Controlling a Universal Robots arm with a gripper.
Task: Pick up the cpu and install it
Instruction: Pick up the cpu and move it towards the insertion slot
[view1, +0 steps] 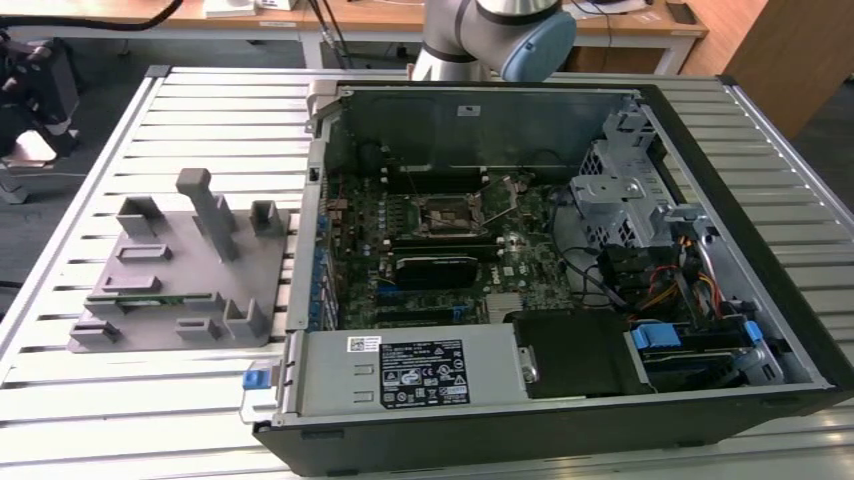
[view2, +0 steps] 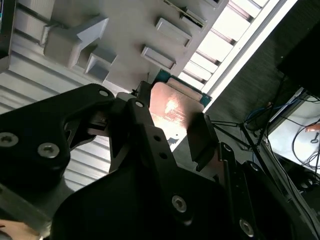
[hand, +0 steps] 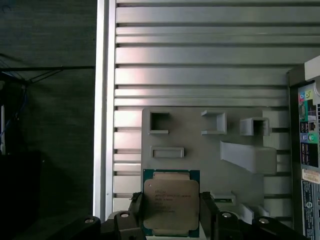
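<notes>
— Checked the fingers (hand: 207, 215)?
— Did. Found them still mostly open and clamped on two opposite edges of the cpu (hand: 171, 202), with its silvery metal top turned toward the camera in the first wrist view.
— Confirmed it in the second wrist view?
— Yes. Saw a dark pad pressed to each side of the chip, with no gap to speak of.
— And placed the cpu where?
— Up in the grip, clear of the grey holder (hand: 200, 150) on the slatted worktop (hand: 200, 60), well above both.
— Looked at the exterior view?
— Made out the open computer case (view1: 534, 125) just beside the holder, on the exterior view's right, with the black socket frame (view1: 447, 212) on the board inside. Also spotted a green memory strip (view1: 160, 297) lying in the holder, and the arm (view1: 487, 25) at the worktop's far edge.
</notes>
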